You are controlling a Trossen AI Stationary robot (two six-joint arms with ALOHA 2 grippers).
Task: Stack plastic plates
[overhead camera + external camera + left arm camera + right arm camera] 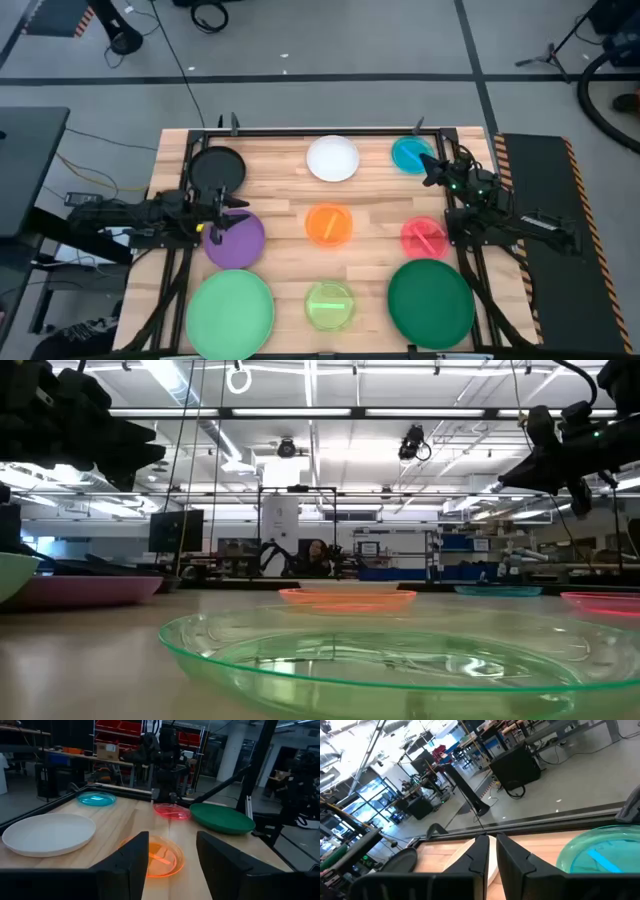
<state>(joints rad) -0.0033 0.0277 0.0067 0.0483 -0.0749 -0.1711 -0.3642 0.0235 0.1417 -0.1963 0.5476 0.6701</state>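
Lime plate (400, 650) sat closest to the low camera, bottom centre on the overhead, with light green plate (231, 312) and dark green plate (431, 301) flanking it. Found left gripper (214, 222) unclenched and empty over purple plate (240, 241), centre left. Noted right gripper (431, 170) pinched closed, empty, beside teal plate (411, 154), upper right.

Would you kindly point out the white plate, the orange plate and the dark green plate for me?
white plate (332, 158), high view, centre of its flat face.
orange plate (328, 224), high view, middle of the dish.
dark green plate (221, 818), left wrist view, middle of its top surface.
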